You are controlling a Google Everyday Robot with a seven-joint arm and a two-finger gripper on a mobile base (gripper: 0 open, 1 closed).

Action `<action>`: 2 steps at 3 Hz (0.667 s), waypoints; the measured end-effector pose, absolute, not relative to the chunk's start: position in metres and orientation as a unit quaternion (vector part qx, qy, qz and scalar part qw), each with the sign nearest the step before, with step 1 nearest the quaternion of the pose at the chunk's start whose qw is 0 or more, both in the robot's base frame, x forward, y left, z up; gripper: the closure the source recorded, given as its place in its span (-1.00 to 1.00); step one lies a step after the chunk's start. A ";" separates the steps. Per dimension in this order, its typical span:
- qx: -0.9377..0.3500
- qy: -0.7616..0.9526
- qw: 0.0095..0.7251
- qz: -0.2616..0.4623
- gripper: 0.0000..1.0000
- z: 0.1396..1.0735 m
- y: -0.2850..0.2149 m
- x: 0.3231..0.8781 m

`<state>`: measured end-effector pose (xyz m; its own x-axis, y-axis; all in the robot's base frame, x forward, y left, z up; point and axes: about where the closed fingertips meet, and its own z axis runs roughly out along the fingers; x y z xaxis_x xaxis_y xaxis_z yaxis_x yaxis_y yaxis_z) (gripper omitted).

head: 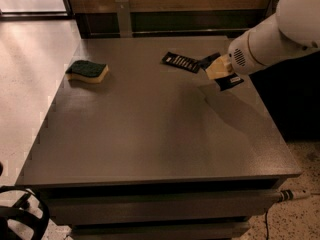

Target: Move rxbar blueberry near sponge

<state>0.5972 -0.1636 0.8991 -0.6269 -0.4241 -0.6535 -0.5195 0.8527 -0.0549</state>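
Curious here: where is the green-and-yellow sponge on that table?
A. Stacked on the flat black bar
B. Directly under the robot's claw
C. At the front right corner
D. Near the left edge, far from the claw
D: the sponge lies near the left edge of the table, while the gripper is over the far right part, next to the flat black bar.

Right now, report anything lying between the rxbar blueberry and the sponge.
The rxbar blueberry is in the tool over the table, right rear. A black bar lies just left, bordering the path to the sponge; otherwise nothing visible.
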 end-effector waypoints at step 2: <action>-0.359 0.869 0.315 0.131 1.00 0.883 -0.087 0.585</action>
<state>0.5852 -0.0870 0.8833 -0.5442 -0.5410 -0.6412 -0.7065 0.7077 0.0025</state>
